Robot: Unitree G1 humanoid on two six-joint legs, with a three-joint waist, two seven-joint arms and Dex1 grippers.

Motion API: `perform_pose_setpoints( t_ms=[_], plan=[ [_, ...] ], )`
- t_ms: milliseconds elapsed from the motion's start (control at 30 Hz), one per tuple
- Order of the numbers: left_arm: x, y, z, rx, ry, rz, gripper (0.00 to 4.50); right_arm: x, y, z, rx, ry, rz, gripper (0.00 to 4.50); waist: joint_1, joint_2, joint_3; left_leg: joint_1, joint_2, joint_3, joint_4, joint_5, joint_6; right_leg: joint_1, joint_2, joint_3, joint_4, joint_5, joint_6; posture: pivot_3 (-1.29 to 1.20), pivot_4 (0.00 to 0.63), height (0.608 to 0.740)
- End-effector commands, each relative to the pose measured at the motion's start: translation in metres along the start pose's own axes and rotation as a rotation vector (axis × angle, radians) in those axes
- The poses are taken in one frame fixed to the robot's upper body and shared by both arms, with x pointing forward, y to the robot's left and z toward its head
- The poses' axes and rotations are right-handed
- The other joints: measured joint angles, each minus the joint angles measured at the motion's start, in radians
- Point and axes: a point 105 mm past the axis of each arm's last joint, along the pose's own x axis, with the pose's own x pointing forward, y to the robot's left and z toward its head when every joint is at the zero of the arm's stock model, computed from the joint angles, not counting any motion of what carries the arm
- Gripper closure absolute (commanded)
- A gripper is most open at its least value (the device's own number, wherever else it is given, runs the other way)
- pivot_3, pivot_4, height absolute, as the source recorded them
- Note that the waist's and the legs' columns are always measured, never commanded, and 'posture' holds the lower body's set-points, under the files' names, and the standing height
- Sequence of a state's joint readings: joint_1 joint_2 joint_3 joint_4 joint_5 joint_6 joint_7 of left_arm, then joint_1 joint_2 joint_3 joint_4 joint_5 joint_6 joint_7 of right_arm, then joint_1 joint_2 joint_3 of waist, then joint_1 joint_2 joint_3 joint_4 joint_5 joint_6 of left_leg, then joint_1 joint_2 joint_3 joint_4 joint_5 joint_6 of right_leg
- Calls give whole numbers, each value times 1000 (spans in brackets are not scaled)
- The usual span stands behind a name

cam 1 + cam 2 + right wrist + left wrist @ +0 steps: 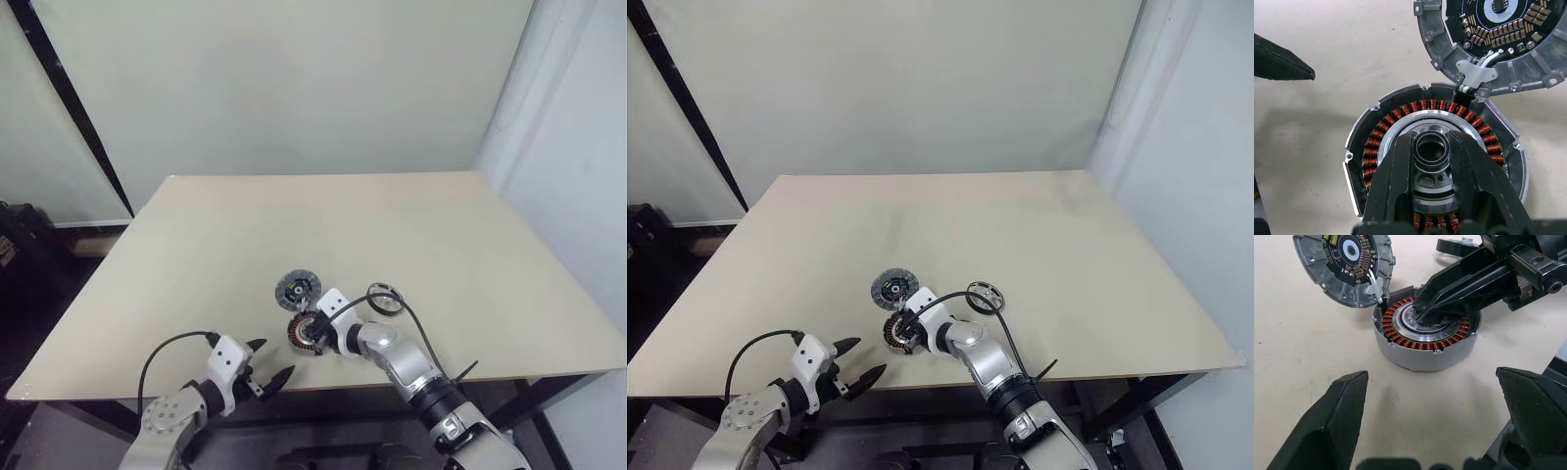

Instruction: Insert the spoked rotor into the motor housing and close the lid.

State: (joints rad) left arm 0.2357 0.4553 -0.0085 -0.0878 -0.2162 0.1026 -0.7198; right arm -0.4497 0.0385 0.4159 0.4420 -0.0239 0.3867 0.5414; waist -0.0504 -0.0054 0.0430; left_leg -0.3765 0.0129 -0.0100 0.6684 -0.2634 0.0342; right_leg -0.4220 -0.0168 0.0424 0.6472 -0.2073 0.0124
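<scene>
The spoked rotor [1430, 147], a bright silver wheel, sits outside the ring of copper windings of the motor housing [1415, 357], flat on the table. The right gripper [1426, 312] reaches in from the housing's 3 o'clock in the head view, and its two black fingers are on either side of the housing's own raised central hub.

The lid [1327, 269] lies face-up on the table [441, 235], touching the housing at 12 o'clock, its circuit-board underside exposed. It is joined to the housing by short white leads at a small bracket. The rotor rests near the housing at 2 o'clock. The left gripper [272, 359] hovers at 7 o'clock near the table's front edge, its fingers spread wide around nothing.

The rotor looks rigid, smooth and dense for its size, so polished metal could slip or cock sideways in a light pinch. The hub is the sensible hold, keeping the fingers off the thin spokes and the delicate windings. The wheel probably needs to go straight down, since a tilt could jam it against the inner ring.

The lid appears stiff but tethered. It is best taken by its outer rim, away from the board, and swung over on the side of the leads without straining them. The housing may slide on the bare tabletop unless it is steadied.
</scene>
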Motion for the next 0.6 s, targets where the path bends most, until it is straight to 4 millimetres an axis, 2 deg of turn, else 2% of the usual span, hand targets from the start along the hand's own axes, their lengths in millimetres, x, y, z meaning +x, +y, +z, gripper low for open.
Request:
perform_pose_setpoints(
  t_ms=[33, 600],
  plan=[
    [1, 3, 17, 37, -57, 4, 0, -3, -6, 13, -28, -37, -15, 3811, 0, 0, 0, 0, 0, 0, 0, 0, 0, 0, 0, 0, 0, 0, 0, 0, 0, 740],
    [3, 4, 18, 39, -59, 2, 0, -2, -5, 11, -32, -27, -16, 3811, 0, 0, 0, 0, 0, 0, 0, 0, 0, 0, 0, 0, 0, 0, 0, 0, 0, 740]
  ],
)
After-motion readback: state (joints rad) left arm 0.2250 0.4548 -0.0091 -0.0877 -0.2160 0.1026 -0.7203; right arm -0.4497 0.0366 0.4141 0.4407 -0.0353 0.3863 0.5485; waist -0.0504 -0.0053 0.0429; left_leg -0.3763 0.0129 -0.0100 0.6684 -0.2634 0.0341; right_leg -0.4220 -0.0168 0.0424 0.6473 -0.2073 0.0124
